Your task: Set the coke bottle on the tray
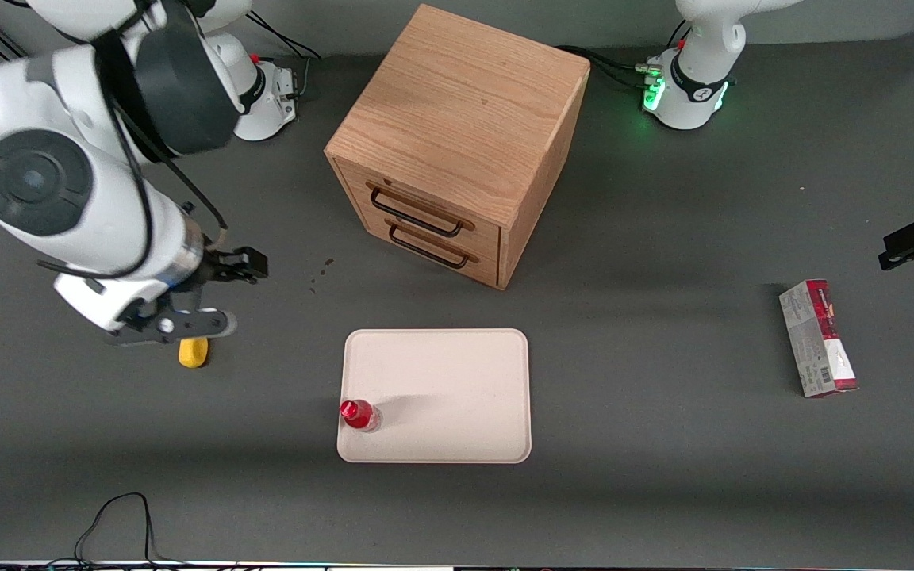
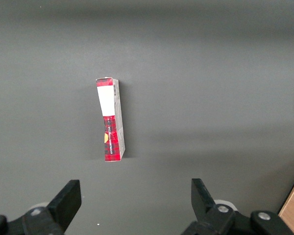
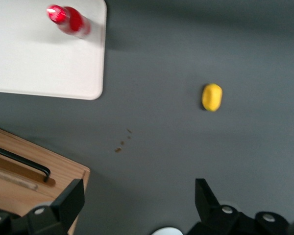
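The coke bottle (image 1: 359, 414), small and red with a red cap, stands upright on the cream tray (image 1: 457, 381), in the corner nearest the front camera toward the working arm's end. In the right wrist view the bottle (image 3: 68, 19) stands near the tray's rim (image 3: 95, 73). My right gripper (image 1: 179, 327) hangs above the table toward the working arm's end, well apart from the tray. In the wrist view the gripper (image 3: 137, 196) is open and empty, with only grey table between its fingers.
A yellow lump (image 1: 193, 353) lies on the table just under the gripper; it also shows in the right wrist view (image 3: 211, 97). A wooden drawer cabinet (image 1: 457, 135) stands farther from the front camera than the tray. A red-and-grey carton (image 1: 818, 339) lies toward the parked arm's end.
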